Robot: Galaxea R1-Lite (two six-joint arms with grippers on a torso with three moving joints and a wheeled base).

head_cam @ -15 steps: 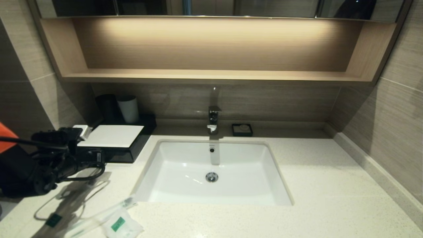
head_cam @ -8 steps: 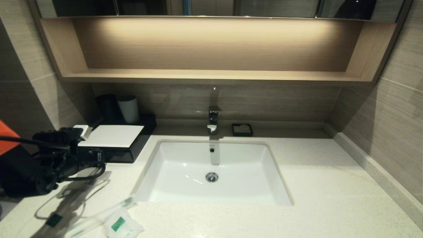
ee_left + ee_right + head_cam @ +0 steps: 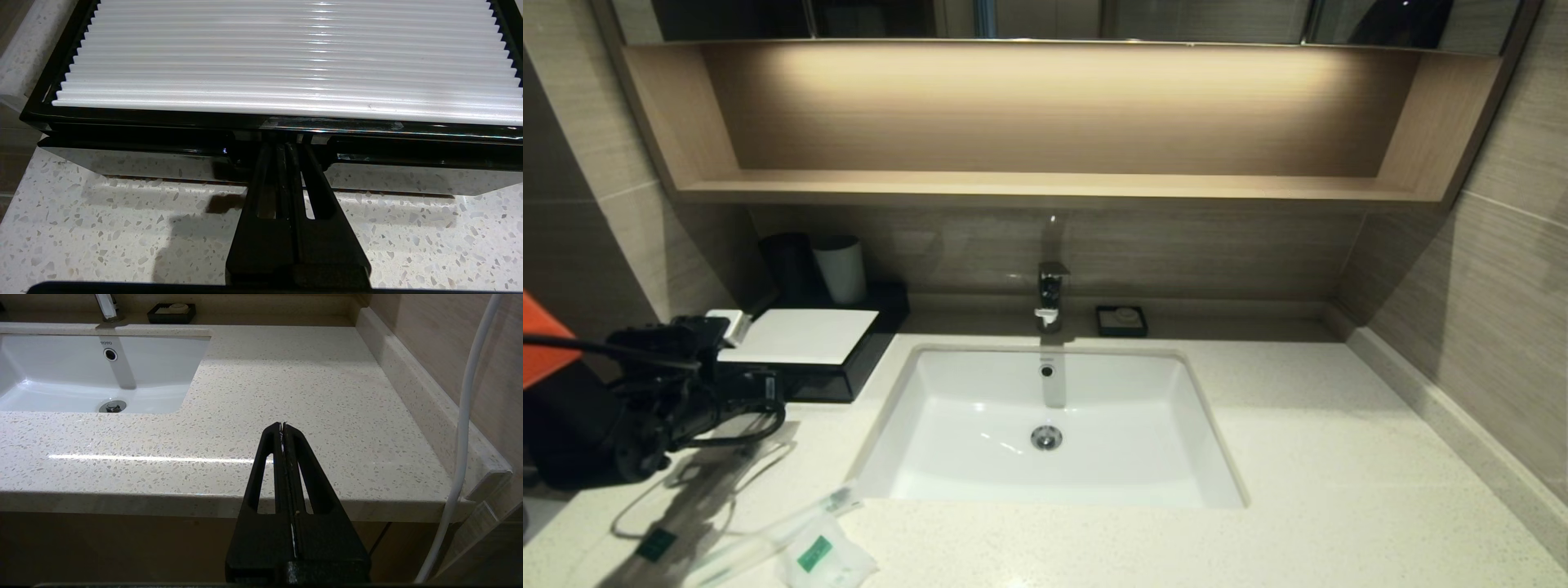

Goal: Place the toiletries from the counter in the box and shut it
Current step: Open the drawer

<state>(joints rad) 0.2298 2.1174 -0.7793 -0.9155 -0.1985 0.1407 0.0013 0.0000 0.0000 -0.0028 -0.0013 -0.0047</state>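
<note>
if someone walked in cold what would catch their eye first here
Probably the white sink basin set in the middle of the speckled counter, under the lit wooden shelf. Next, at the counter's left end, the left gripper, jaws shut, its tip at the front edge of the black box with the white ribbed panel on top. Near the front edge lie the wrapped toiletries, not yet boxed.

The speckled counter (image 3: pixel 1323 457) carries the black box (image 3: pixel 837 380), sachet (image 3: pixel 825 559) and wrapped sticks (image 3: pixel 768 535).

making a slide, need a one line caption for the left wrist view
Shut left gripper pressed to the front edge of the black box, just under its ribbed white top panel, above the speckled counter.
</note>
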